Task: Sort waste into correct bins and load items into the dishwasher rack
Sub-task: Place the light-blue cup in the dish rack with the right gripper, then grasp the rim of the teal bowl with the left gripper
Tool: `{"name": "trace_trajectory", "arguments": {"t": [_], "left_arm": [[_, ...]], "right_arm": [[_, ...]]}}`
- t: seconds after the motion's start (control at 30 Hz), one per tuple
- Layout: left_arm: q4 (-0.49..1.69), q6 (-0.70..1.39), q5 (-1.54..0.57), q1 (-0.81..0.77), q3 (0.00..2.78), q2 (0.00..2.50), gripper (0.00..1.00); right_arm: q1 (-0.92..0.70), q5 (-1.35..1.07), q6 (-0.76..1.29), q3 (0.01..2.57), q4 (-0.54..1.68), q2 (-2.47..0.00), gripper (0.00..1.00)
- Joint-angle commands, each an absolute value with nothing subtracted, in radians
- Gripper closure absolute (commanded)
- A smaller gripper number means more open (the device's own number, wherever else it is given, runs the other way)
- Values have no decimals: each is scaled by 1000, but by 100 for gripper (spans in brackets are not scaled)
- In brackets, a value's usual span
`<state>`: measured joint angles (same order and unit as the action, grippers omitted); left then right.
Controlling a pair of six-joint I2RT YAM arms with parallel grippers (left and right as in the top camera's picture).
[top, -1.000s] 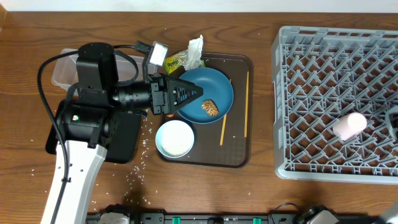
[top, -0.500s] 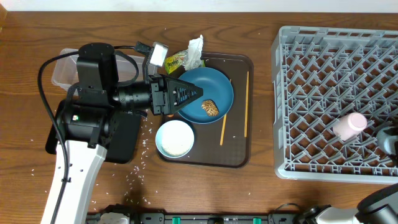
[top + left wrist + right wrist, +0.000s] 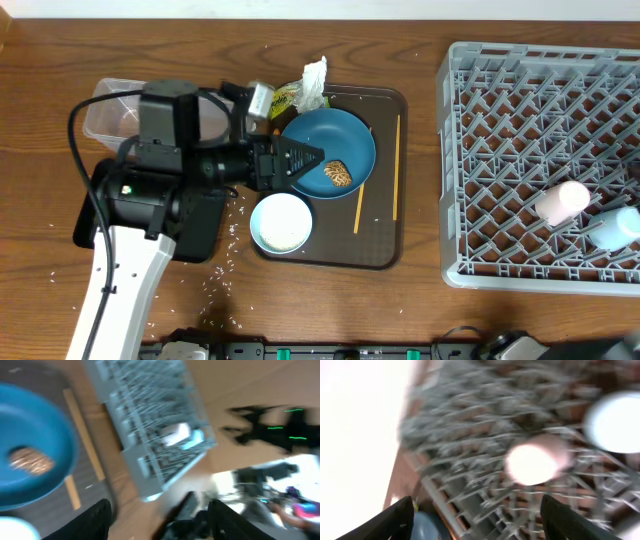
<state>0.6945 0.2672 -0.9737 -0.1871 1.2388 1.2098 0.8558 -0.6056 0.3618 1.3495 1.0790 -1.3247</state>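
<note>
Currently my left gripper [image 3: 303,160] hangs over the left rim of the large dark blue dish [image 3: 350,135]. Its wrist camera, though smeared, shows the two fingers [image 3: 97,520] spread apart with nothing between them. The dish sits on the dark brown serving tray [image 3: 380,240], with the brown food lump [image 3: 339,175] lying in it toward its lower edge. Just below the dish, on the same tray, I see the white bowl [image 3: 281,222]. The thin wooden chopsticks [image 3: 397,165] lie apart along the tray's right side, one beside the dish rim and the other nearer the tray's edge. At the tray's top-left corner the crumpled white tissue [image 3: 315,80] rests against the yellow-green snack wrapper [image 3: 282,98]. The clear tub [image 3: 105,110] is at far left, partly under my arm, and the black tray [image 3: 205,235] lies below it, mostly covered by the arm. White rice grains [image 3: 225,262] are scattered on the table [image 3: 400,310] by the black tray's lower right corner. On the right, the grey dishwasher rack [image 3: 520,120] holds the small pink cup [image 3: 562,200] on its side near its lower right, with the small blue cup [image 3: 612,228] just beside it. My right gripper [image 3: 476,502], seen through its own blurred camera, looks down on the rack, fingers wide apart and empty, with both cups ahead of it.
</note>
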Motion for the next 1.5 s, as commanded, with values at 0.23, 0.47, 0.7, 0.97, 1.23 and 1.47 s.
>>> {"name": "trace_trajectory", "arguments": {"t": [0.23,0.47,0.7,0.97,1.23,1.47], "left_arm": [[881,210,-214,-299,1243,1229,32],[983,210,-182,-320,1214,1330,32],[953,210,-182,-320,1210,1400,32],[859,210,-182,-324,1210,1490,32],[801,210,-180,-373,1210,1579,33],[743,216,1,-386,1206,1629,33]], "right_arm": [[406,-579,193,1367,1034,-1141,20],[191,-508,173,1366,1031,-1168,20],[107,-487,160,1366,1032,-1186,1],[65,-490,160,1365,1037,-1231,1],[32,-490,159,1365,1037,-1260,2],[12,-490,159,1365,1039,-1262,4]]}}
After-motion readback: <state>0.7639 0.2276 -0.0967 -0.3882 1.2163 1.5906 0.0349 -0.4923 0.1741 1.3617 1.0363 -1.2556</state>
